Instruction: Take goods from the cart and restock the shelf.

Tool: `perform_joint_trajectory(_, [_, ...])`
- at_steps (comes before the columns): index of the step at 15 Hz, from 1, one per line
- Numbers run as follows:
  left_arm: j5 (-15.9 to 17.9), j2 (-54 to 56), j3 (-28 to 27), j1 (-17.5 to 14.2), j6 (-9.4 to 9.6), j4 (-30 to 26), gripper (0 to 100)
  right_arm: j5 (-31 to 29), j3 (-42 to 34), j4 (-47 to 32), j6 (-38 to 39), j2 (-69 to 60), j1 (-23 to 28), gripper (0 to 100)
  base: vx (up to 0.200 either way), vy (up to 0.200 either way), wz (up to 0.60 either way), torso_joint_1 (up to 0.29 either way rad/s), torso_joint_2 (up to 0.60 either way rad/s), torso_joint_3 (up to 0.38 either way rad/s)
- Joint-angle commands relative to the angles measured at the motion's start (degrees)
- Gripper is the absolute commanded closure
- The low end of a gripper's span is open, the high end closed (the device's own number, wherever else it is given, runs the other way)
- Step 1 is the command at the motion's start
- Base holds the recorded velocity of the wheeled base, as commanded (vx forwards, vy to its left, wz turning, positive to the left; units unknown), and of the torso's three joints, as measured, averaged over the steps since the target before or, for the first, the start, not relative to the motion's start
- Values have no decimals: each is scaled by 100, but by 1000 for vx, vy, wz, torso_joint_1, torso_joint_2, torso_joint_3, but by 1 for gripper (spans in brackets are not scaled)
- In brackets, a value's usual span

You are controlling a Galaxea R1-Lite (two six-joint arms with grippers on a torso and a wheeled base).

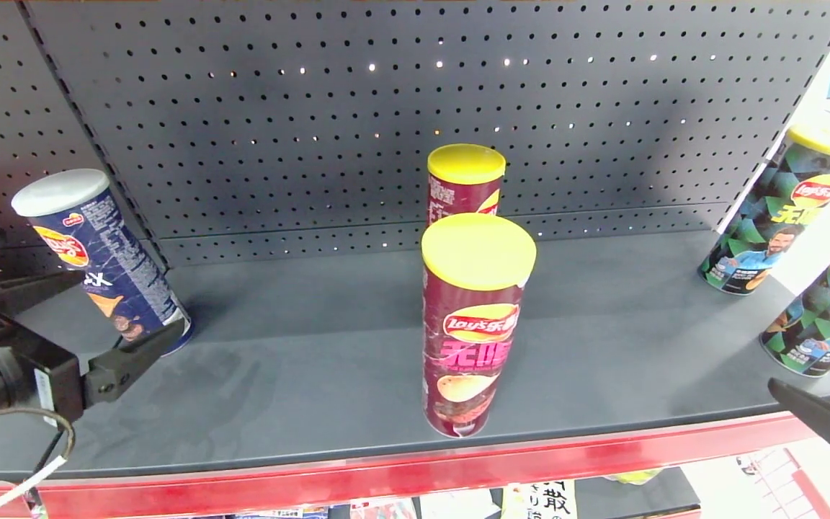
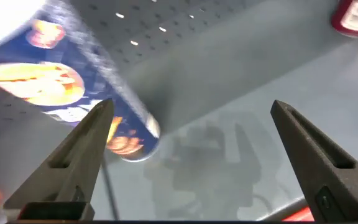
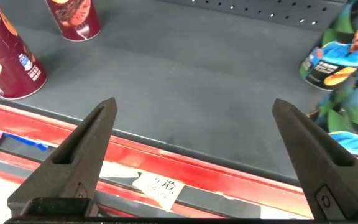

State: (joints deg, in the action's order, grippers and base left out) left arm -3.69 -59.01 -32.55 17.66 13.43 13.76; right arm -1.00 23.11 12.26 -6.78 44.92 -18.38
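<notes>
A blue chip can (image 1: 101,259) with a white lid stands at the left of the grey shelf (image 1: 300,389). My left gripper (image 2: 191,124) is open with nothing between its fingers. The blue chip can (image 2: 55,87) is just beyond one fingertip, and that finger (image 1: 137,357) ends by the can's base. Two maroon cans with yellow lids stand mid-shelf, one at the front (image 1: 472,324) and one behind it (image 1: 464,180). My right gripper (image 3: 194,118) is open over the shelf's red front edge (image 3: 166,162), at the right end, holding nothing.
Two green-and-black cans (image 1: 775,209) (image 1: 822,317) stand at the shelf's right end, close to my right finger (image 1: 818,422). A perforated back panel (image 1: 386,108) closes the shelf behind. Bare shelf lies between the blue can and the maroon cans.
</notes>
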Motion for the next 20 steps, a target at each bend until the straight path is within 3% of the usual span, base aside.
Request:
perform_joint_trajectory(1, [-9,259,64,-53,1,-14,0,-6,-79,-13,-25,-203,19,0,0,0,0,0,0,0])
perform_joint_trajectory(6, [-17,690,486,-184,-7,-32,0,-14,-140,-5,-52,-265,54,0,0,0,0,0,0,0])
perform_joint_trajectory(10, [-17,1059,943,-334,-25,-32,0,-14,-237,-5,-157,-326,54,0,-200,0,0,10,4,4])
perform_joint_trajectory(15, [-17,1252,1137,-343,-25,-32,0,-14,-263,-5,-192,-309,54,0,-200,0,0,-3,-1,2])
perform_joint_trajectory(20, [-44,1261,1251,-422,-25,-23,0,-23,-448,-5,-201,-440,54,0,0,-40,0,4,2,0])
